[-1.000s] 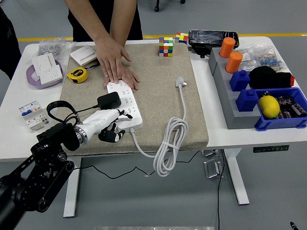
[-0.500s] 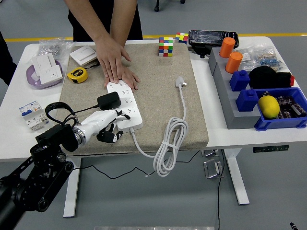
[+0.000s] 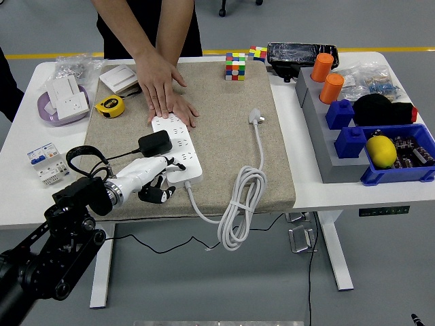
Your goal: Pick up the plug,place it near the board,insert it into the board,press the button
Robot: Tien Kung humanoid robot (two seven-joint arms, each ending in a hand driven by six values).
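A white power strip point(image 3: 178, 148) lies on the beige mat point(image 3: 217, 115), with a black plug adapter point(image 3: 155, 142) seated in its left side. My left hand point(image 3: 158, 182), white with black fingertips, hovers at the strip's near end, fingers curled loosely and holding nothing. A person's two hands point(image 3: 163, 92) press flat on the strip's far end. The strip's own white plug point(image 3: 255, 117) and coiled cable point(image 3: 239, 204) lie to the right on the mat. My right arm is out of sight.
A yellow tape measure lies on the mat near its left edge; left of the mat sit white sockets point(image 3: 66, 95) and a small breaker point(image 3: 45, 163). Cubes point(image 3: 235, 66) stand at the back. Orange cups point(image 3: 327, 78), blue blocks and a blue bin with a lemon point(image 3: 380, 151) crowd the right.
My left hand and arm shifted very slightly; the person's hands and the strip stayed put.
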